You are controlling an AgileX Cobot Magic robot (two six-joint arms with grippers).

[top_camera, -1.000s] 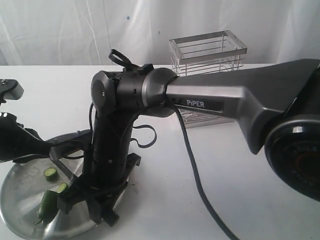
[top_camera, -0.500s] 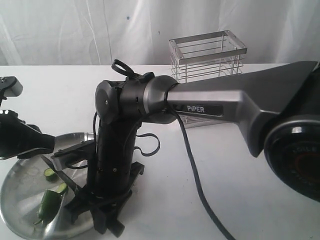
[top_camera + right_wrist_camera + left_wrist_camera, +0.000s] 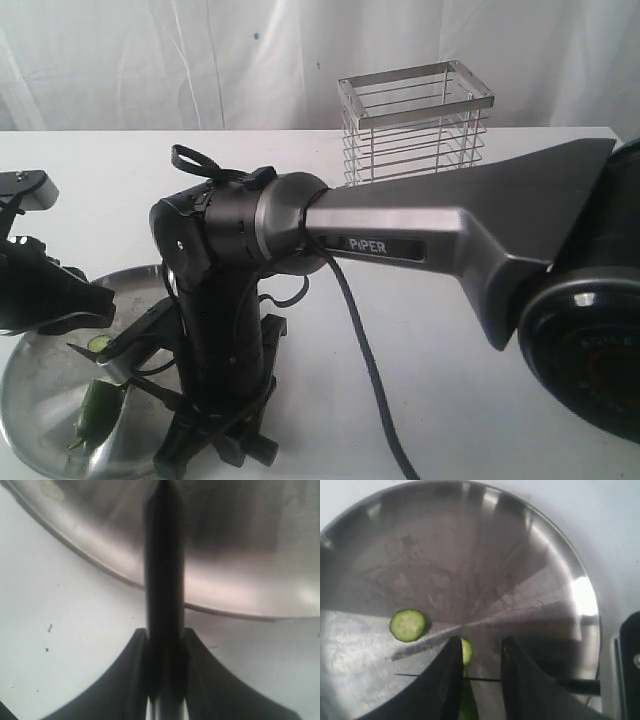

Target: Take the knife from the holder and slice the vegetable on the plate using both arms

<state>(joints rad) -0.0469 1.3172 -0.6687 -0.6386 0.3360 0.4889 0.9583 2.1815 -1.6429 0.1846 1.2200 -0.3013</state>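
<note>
At the left, the left pincer [image 3: 481,641] hangs over the plate [image 3: 560,570], its 2 fingers [image 3: 447,680] standing partly apart and clamped on nothing. The vegetable [image 3: 466,651] lies on the plate between them, close against 1 finger, its pale cut end showing. 1 round slice [image 3: 408,625] lies apart from it on the steel. Next over, the right pincer [image 3: 165,634] is closed tight on the black handle of the knife [image 3: 165,580], whose blade reaches in over the plate's rim and shows as a thin dark line across the vegetable. Farther right, at the back of the white surface [image 3: 430,340], the holder [image 3: 415,125] stands upright.
</note>
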